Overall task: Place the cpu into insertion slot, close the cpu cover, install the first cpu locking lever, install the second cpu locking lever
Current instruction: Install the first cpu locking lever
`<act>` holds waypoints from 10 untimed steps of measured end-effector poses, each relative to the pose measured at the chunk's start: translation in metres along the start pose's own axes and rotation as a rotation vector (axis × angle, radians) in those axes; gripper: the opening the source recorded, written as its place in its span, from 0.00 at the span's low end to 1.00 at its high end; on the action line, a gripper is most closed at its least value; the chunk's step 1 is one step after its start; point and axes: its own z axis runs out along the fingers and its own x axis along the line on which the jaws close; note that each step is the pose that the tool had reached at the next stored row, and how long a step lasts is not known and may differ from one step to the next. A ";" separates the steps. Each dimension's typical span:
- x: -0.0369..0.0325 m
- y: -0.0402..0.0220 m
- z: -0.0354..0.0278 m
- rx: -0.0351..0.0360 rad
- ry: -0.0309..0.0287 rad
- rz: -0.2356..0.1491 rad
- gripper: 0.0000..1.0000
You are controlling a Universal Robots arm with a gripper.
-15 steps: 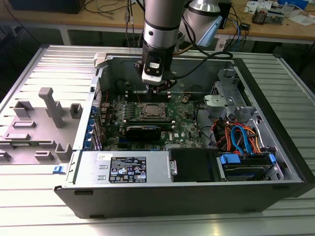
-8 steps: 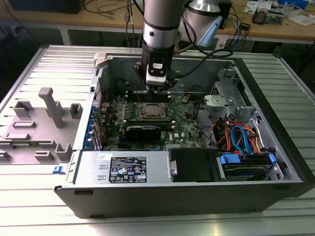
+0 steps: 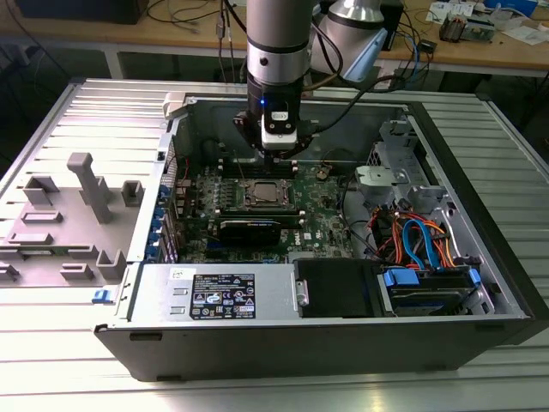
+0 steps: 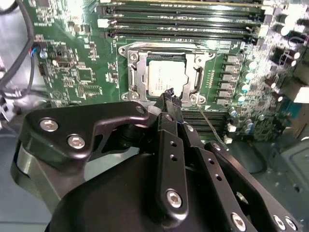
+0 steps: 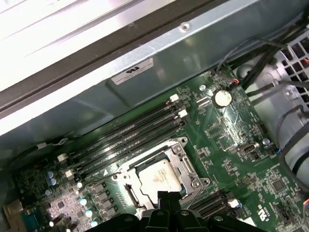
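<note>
arm: silver-grey round tube with a darker band at the wrist and a pale grey joint cap behind it. Blue status light glows on the flange. Black cables loop off the wrist. The gripper has matte black linkage bars with silver socket-head screws at the pivots. The white block above it is possibly a camera mount.

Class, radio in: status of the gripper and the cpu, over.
Gripper shut, empty, poised by the cpu edge. Cpu seated in insertion slot, cpu cover down. Nothing blocking.
</note>
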 end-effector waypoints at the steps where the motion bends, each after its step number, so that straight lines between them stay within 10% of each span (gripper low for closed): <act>1: 0.0000 0.0000 0.0002 -0.0004 0.0004 -0.021 0.11; 10: 0.0000 0.0000 0.0003 -0.0008 0.0018 -0.070 0.11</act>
